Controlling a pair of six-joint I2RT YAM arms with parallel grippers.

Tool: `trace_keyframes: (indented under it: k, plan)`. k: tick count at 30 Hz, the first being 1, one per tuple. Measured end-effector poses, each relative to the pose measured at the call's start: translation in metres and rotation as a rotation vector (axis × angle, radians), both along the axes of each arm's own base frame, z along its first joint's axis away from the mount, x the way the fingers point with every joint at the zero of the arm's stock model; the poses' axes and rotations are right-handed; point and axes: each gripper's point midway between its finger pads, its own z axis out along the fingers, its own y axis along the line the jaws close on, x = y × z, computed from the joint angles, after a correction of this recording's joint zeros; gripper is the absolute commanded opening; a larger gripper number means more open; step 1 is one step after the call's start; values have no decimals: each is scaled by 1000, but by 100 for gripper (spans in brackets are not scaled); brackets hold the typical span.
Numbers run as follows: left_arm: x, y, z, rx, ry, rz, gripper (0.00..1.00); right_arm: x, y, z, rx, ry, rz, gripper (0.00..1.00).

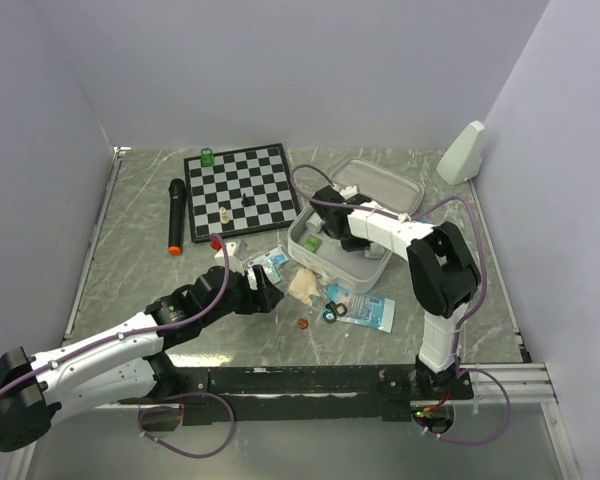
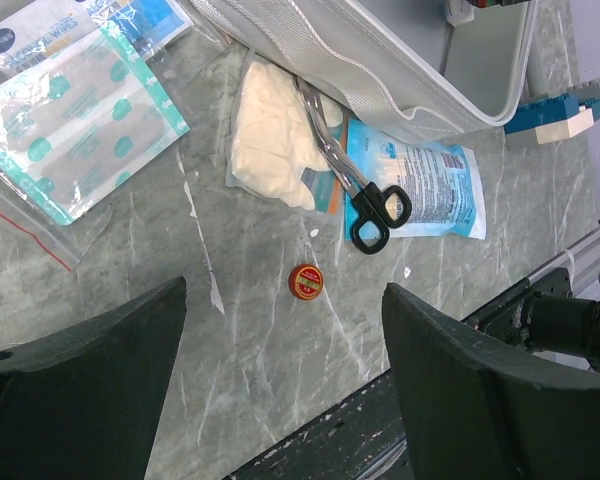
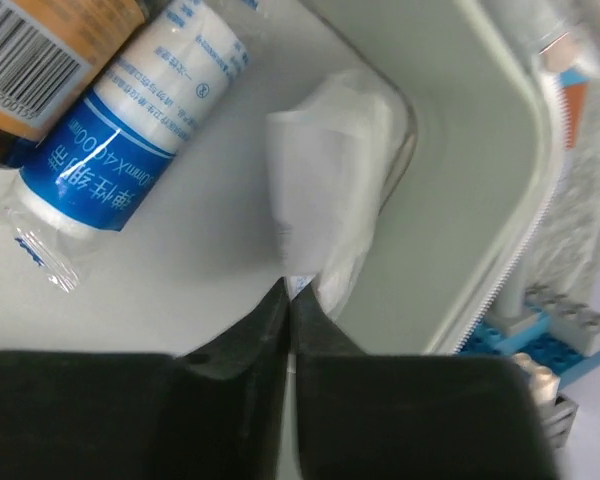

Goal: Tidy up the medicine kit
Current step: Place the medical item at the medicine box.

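Note:
The medicine kit (image 1: 378, 270) is a white soft case lying open, its lid (image 1: 390, 187) tipped back. My right gripper (image 1: 367, 245) reaches into its base. In the right wrist view the gripper (image 3: 292, 296) is shut on the edge of a white folded packet (image 3: 330, 160) over the kit's floor (image 3: 480, 180). A blue-and-white roll (image 3: 130, 140) and an orange-brown bottle (image 3: 40, 50) lie inside. My left gripper (image 1: 265, 290) (image 2: 285, 370) is open and empty above bare table, near a small red tin (image 2: 306, 282).
Beside the kit's wall (image 2: 380, 70) lie black-handled scissors (image 2: 355, 180), a cream gauze pack (image 2: 270, 135), a blue-white pouch (image 2: 420, 185) and a bag of plasters (image 2: 70, 110). A chessboard (image 1: 242, 187), a black stick with an orange tip (image 1: 176, 212) and a white object (image 1: 462, 152) stand at the back.

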Motion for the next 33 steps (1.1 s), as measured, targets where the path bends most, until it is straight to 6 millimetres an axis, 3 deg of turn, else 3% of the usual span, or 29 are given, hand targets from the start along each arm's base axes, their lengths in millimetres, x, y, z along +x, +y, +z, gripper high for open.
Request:
trace_keyframes:
  k: [2, 4, 8, 14, 18, 21, 27, 33]
  plan:
    - [0, 0, 0, 1, 1, 0, 84, -1, 0, -4, 26, 17, -16, 52]
    - [0, 0, -1, 4, 3, 0, 84, -1, 2, -5, 53, 16, -24, 62]
    - [0, 0, -3, 6, 4, 0, 84, -2, 9, 3, 109, 10, -16, 68]
    - [0, 0, -3, 7, 5, 0, 85, -4, 22, 33, 245, -59, 16, 72]
    - [-1, 1, -5, 10, 8, 0, 85, -7, 31, 43, 322, -88, 49, 33]
    - [-1, 2, -8, 18, 14, 0, 85, -7, 34, 39, 342, -84, 63, 17]
    - [-1, 2, -14, 34, 26, 0, 85, 2, 33, 20, 367, -56, 44, 4]
    - [-1, 2, -17, 41, 31, 0, 85, 16, 27, -1, 395, -31, -19, 0]
